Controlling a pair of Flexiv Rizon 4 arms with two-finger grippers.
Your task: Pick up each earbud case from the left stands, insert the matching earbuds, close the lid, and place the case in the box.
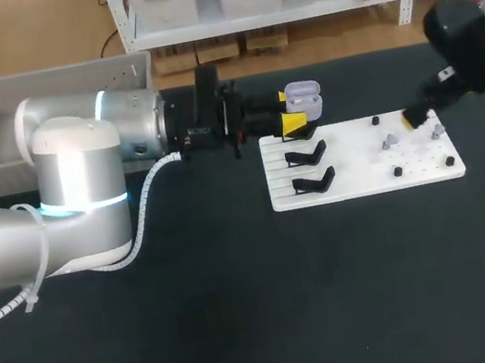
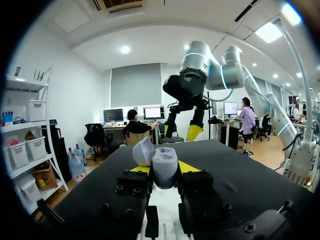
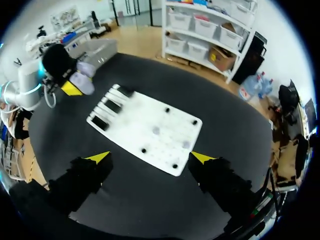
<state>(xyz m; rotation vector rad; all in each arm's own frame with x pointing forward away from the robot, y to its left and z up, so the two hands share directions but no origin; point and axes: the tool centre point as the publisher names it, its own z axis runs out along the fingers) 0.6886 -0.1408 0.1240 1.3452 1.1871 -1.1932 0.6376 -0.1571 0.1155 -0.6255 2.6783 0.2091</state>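
Fig.: table, L to R. Grey bin (image 1: 46, 82) at far L, behind the L arm (image 1: 81, 172), which comes in across the table's rear half. L gripper (image 1: 289, 109) sits at the rear L corner of the white board (image 1: 365, 181), its yellow tips clamped on either side of the earbud case (image 2: 164, 170). The case is upright w/ its lid (image 2: 143, 151) hinged open. The case is held clear of the stands. Just in front of it are three empty black stands (image 1: 306, 153) along the board's L edge. On the board's R half are two small grey pieces (image 1: 389, 142), too small to identify, among black pegs (image 1: 398, 171). R arm (image 1: 471, 38) enters from rear R. R gripper (image 3: 150, 157) hangs over the board's R end w/ fingers wide apart and nothing between them, well apart from the case.
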